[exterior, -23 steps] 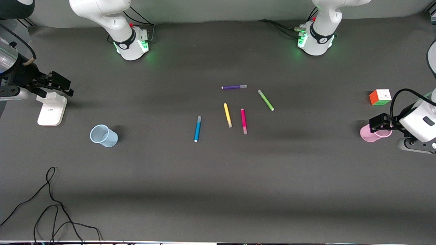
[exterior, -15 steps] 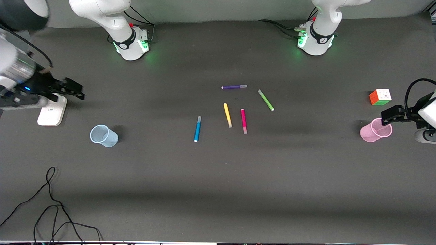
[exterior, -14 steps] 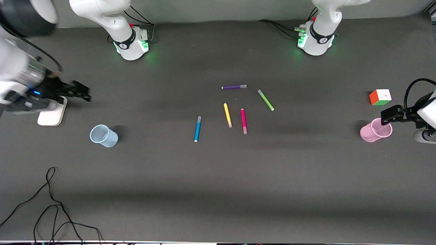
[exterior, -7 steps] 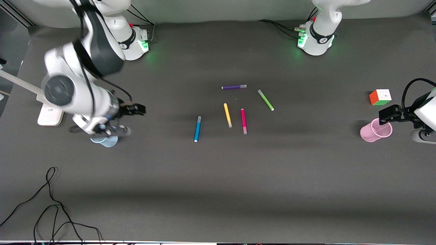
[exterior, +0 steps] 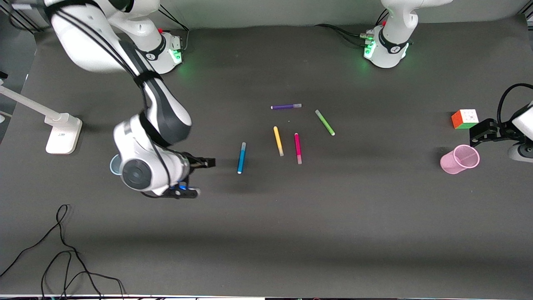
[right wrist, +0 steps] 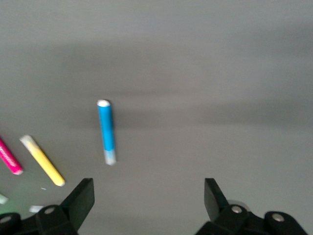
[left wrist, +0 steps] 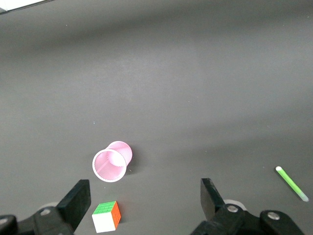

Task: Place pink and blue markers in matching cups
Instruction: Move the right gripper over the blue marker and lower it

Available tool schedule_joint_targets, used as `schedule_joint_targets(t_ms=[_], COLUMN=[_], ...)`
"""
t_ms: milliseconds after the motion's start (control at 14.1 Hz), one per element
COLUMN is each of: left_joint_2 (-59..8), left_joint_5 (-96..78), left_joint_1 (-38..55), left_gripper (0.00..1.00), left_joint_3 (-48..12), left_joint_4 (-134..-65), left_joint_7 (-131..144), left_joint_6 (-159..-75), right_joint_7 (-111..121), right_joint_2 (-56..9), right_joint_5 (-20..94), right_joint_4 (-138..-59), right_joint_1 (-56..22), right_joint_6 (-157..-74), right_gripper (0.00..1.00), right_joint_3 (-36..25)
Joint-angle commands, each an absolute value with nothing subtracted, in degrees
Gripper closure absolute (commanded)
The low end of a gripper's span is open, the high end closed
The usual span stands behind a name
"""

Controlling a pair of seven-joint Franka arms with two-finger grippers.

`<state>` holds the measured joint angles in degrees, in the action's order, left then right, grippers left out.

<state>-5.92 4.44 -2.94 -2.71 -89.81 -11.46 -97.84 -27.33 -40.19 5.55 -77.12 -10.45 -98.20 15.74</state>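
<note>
Now my right gripper (exterior: 208, 162) sits left of centre in the front view, over bare table beside the blue marker (exterior: 241, 157), fingers spread, nothing held. 0.5 s ago it hung farther left near the blue cup (exterior: 113, 163), which my arm now mostly hides; I judge the blue pick is next. Pink marker (exterior: 297, 148) lies at mid-frame, untouched. My left gripper (exterior: 479, 132) waits at the right edge, spread, well above the pink cup (exterior: 460, 158). Both cups look empty; 0 markers placed.

blue marker (exterior: 241, 158): open table all round | yellow pen (exterior: 278, 141) close beside pink marker (exterior: 297, 148)
</note>
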Motion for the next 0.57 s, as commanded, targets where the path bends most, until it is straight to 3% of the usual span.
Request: schedule_joint_targets(t_ms=[0,497], left_joint_2=[-2.6,-2.8], left_joint_5=[3.3,3.3], left_joint_1=[-3.5,-3.8], left_gripper=[0.0,0.0], left_joint_3=[-2.5,-2.5], left_joint_4=[-96.0,-95.9], left_joint_7=[-12.7,-12.7], left_joint_6=[-100.9,-100.3], right_joint_7=[-35.6,-42.3], right_joint_2=[-47.8,-52.5], right_joint_5=[6.3,5.7], right_joint_4=[-70.5,-71.3], right_joint_1=[-11.2,-13.8], right_joint_6=[-103.2,-105.0], right_gripper=[0.0,0.02], right_joint_3=[19.9,20.1])
